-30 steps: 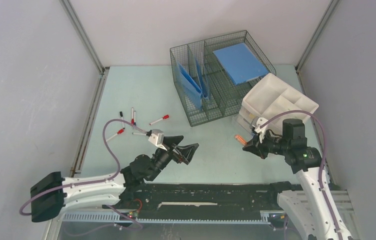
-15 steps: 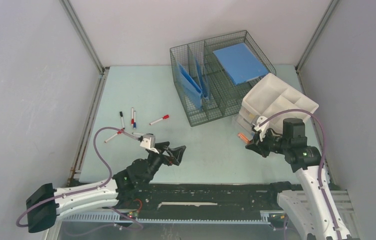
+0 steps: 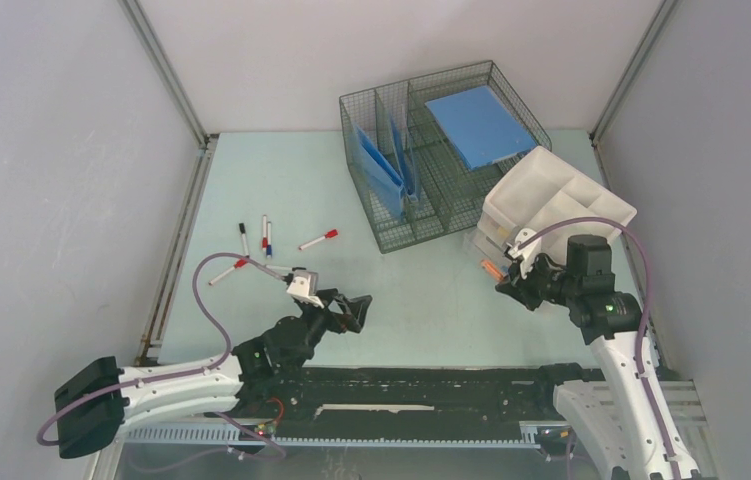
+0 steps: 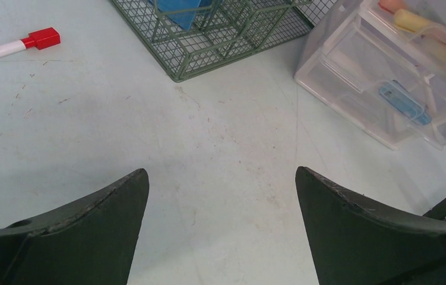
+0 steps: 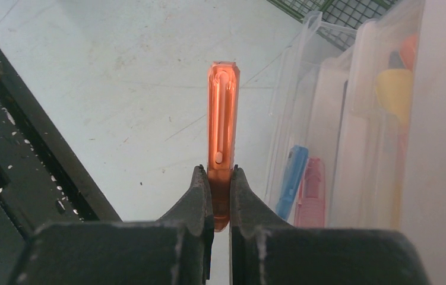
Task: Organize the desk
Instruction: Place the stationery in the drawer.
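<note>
Table: mint, carries everything listed. Markers: scattered at left. Left tool: spread wide, holding nothing, over bare table. Wire basket: rear centre, holding blue folders. Clear drawer unit: contents legible only in wrist views. Right tool: clamped on orange translucent piece, beside the drawers.
</note>
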Motion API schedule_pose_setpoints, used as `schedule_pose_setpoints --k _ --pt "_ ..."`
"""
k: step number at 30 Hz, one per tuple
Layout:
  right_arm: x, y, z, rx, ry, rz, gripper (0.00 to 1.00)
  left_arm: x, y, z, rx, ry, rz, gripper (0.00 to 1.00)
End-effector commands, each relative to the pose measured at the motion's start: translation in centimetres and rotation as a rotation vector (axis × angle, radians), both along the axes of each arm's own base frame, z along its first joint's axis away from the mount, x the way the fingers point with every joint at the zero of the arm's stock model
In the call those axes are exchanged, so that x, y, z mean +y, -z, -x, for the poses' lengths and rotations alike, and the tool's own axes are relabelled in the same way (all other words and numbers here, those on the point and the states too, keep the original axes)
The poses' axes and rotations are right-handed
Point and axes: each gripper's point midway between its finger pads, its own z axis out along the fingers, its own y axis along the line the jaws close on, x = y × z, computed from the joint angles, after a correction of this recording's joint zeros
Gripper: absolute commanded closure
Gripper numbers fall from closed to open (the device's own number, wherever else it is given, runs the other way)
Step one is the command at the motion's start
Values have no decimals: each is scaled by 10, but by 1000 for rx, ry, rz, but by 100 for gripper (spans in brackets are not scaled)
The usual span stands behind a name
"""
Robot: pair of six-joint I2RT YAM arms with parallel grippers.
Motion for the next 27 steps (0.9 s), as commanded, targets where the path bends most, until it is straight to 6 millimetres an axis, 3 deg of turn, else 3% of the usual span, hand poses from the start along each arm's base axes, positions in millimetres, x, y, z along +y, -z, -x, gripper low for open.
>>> schedule_pose_setpoints --k 1,15,17,23,27 --pt "-8 -14 -15 -69 58 17 100 4 -19 -8 -20 -58 58 0" --pt "-35 -7 -37 -110 226 108 97 18 -13 -8 -4 -113 70 0" --pt "-38 -6 -38 -109 241 116 87 19 -13 -8 -3 -116 68 0" --pt "-42 -5 -41 -108 278 120 40 20 -13 -9 0 -123 66 0" --pt "-35 -8 -37 -110 247 90 29 20 -14 -8 1 -122 66 0"
